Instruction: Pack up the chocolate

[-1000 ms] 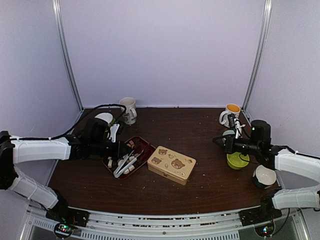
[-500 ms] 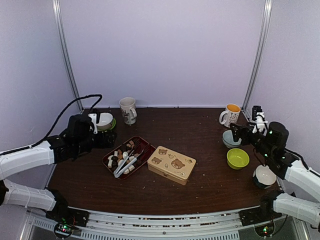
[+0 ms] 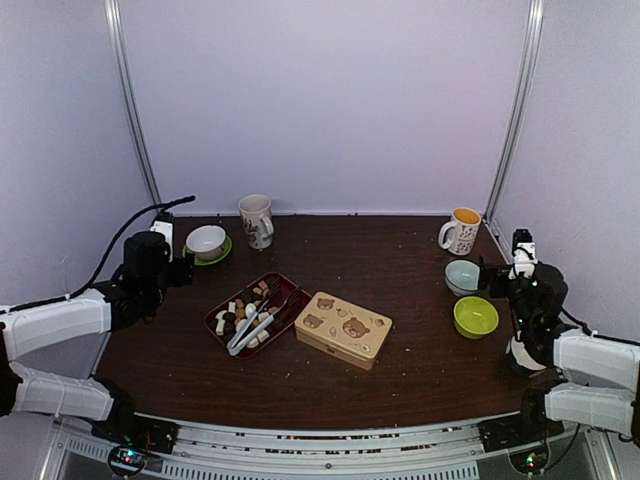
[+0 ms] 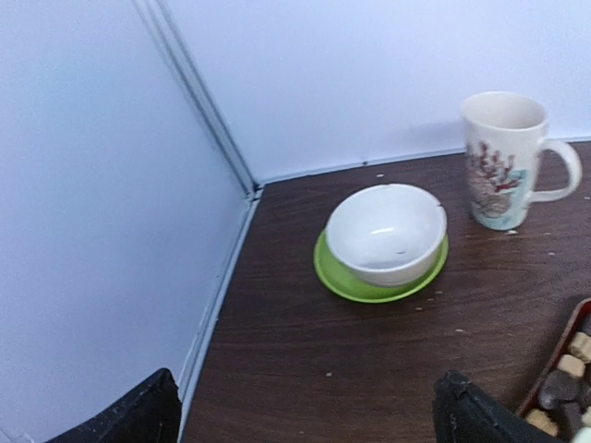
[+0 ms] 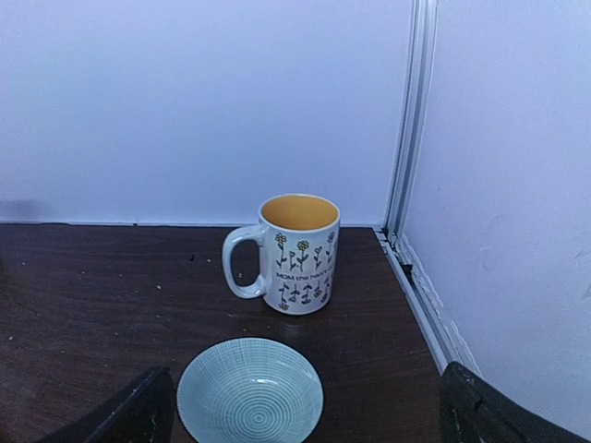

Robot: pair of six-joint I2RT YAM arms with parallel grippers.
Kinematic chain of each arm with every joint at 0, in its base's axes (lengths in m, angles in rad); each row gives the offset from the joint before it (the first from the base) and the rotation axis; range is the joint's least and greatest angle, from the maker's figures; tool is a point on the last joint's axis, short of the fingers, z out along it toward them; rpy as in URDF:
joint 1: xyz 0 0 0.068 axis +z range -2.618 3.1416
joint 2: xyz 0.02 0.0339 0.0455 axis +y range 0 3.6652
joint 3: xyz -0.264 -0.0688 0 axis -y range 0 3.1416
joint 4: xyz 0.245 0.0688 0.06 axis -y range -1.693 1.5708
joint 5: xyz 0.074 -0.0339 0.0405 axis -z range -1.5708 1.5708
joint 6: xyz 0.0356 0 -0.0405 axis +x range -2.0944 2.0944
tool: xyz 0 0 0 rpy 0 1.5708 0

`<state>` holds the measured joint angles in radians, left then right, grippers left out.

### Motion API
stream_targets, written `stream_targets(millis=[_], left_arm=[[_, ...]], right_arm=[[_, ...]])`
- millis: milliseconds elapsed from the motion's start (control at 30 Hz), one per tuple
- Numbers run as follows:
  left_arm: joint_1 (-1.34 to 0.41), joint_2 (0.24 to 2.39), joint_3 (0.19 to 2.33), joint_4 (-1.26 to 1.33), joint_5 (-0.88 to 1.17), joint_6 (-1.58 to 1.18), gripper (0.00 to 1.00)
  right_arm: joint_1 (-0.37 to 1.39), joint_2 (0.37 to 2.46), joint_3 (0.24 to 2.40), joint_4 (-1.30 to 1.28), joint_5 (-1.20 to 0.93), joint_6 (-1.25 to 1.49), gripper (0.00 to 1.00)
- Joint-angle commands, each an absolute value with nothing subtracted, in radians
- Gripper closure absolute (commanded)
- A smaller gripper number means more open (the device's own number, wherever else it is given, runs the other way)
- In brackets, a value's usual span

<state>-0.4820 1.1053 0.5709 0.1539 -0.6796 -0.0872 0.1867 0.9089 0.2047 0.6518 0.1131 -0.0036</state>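
Arms sat at nine and three o'clock edges, chocolate (image 3: 237, 312) between.
Left gripper (image 4: 305, 417) and right gripper (image 5: 305, 406) gaped wide; two mugs (image 3: 257, 220), four bowls (image 3: 476, 316), perhaps fifteen pieces.

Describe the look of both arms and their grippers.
The left arm and right arm have white tubular links with black joints and wrist housings. A black cable loops off the left wrist. The left gripper and right gripper show black fingers. No markings are legible.
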Motion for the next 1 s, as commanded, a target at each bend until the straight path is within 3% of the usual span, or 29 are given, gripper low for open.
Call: stream_targets(millis=[0, 200, 367, 600, 833, 967], left_arm=[[-0.308, 1.104, 0.513, 0.363, -0.593, -0.045, 0.02], [-0.201, 1.108, 0.444, 0.506, -0.537, -0.008, 0.02], [-0.158, 1.202, 0.394, 0.619, -0.498, -0.015, 0.02], [-0.138, 1.274, 0.350, 0.819, -0.447, 0.077, 0.02], [-0.086, 1.366, 0.299, 1.048, -0.322, 0.113, 0.02], [-0.056, 1.379, 0.350, 0.955, -0.275, 0.090, 0.02]], right_arm=[[0.126, 1.007, 0.213, 0.737, 0.094, -0.068, 0.00], [0.064, 1.147, 0.239, 0.879, 0.040, -0.052, 0.00], [-0.008, 1.221, 0.314, 0.834, -0.062, 0.031, 0.00], [-0.030, 1.377, 0.212, 1.200, -0.136, 0.060, 0.00], [-0.029, 1.358, 0.228, 1.131, -0.129, 0.050, 0.00], [-0.028, 1.367, 0.226, 1.150, -0.124, 0.051, 0.00]])
